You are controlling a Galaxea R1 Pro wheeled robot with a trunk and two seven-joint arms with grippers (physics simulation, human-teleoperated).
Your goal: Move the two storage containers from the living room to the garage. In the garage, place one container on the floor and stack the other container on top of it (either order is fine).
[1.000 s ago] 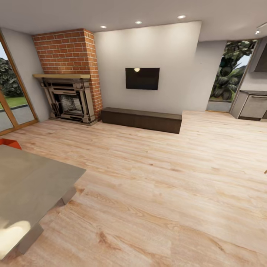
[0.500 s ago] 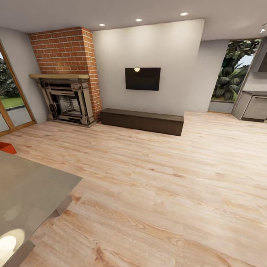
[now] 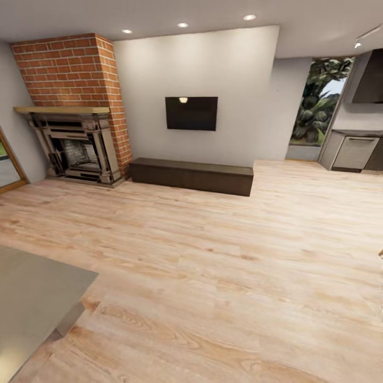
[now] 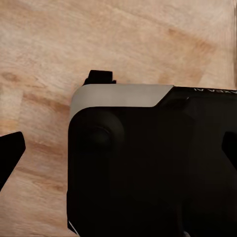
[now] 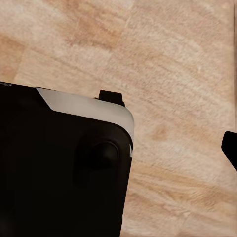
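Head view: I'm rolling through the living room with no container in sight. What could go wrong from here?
The grey table sits close at the lower left; turning that way could clip its corner. No orange-red box shows ahead, only the wood-plank floor, brick fireplace and low cabinet, so driving on may lead away from the containers. Both wrist cameras look down past the robot's dark base, giving little warning of obstacles.

The light wood-plank floor (image 3: pixel 223 266) is carrying a long dark low cabinet (image 3: pixel 191 176) at upper centre and a grey flat-topped table (image 3: pixel 32 298) at lower left.
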